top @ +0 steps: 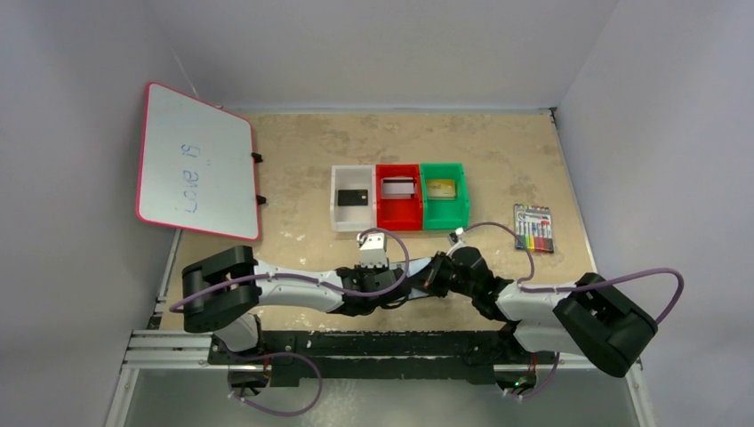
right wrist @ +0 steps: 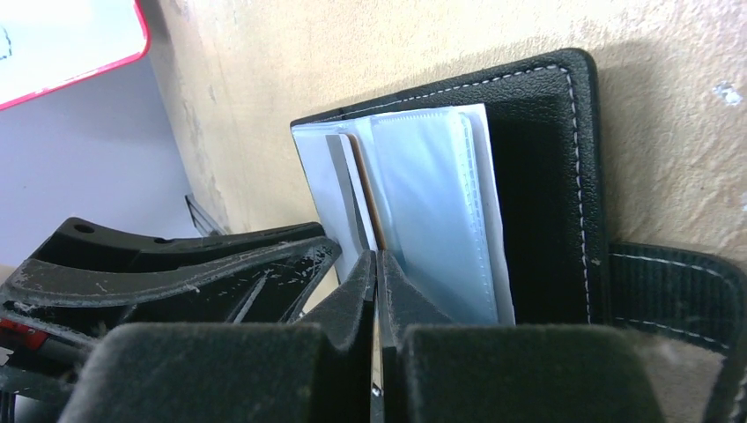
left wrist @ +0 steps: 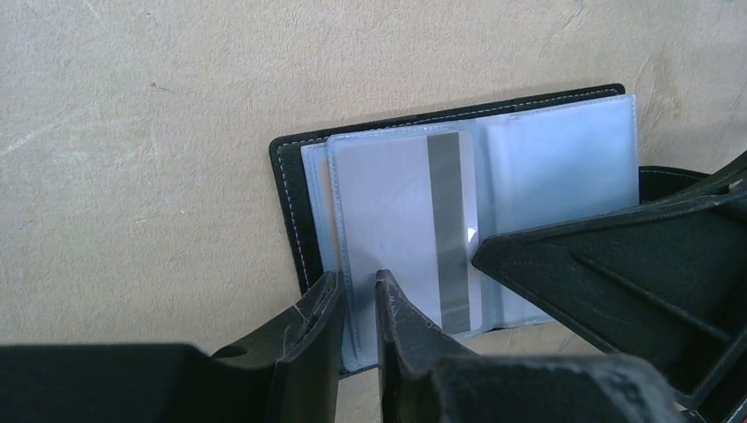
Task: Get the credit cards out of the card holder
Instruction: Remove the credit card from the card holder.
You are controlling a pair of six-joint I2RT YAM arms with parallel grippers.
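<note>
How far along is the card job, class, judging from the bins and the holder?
Done: the black card, silver card and gold card lie in the bins.
In hand: the right pincer, shut, rests on the sleeves of the open holder. The left pincer, jaws slightly apart, is at their edge.
Left: a striped card sits inside the sleeves.
</note>
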